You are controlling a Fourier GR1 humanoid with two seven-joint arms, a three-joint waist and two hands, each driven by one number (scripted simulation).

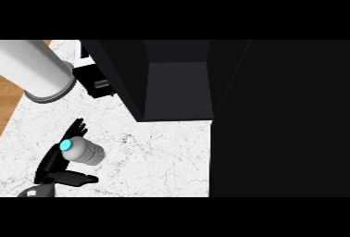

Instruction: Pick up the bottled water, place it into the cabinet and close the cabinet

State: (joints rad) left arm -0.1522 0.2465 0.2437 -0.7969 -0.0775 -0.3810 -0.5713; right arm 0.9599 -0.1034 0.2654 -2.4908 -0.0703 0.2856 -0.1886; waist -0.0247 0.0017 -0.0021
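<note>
The bottled water [89, 152] is a pale grey bottle with a cyan cap, standing on the white marble counter [157, 157] at the lower left. My left hand [56, 163] is right beside it on its left. The fingers [77, 127] reach straight up past the bottle's far side and the thumb [77, 178] juts out on its near side, a little clear of it. The bottle touches the fingers, which are not curled round it. The dark cabinet [176, 83] stands open up the middle, its grey inside showing. My right hand does not show.
The cabinet's black door or side [280, 120] fills the whole right of the view. A thick grey cylinder [37, 69] crosses the upper left, with a black block [97, 81] beside it against the cabinet. Wooden floor [8, 99] shows past the counter's left edge.
</note>
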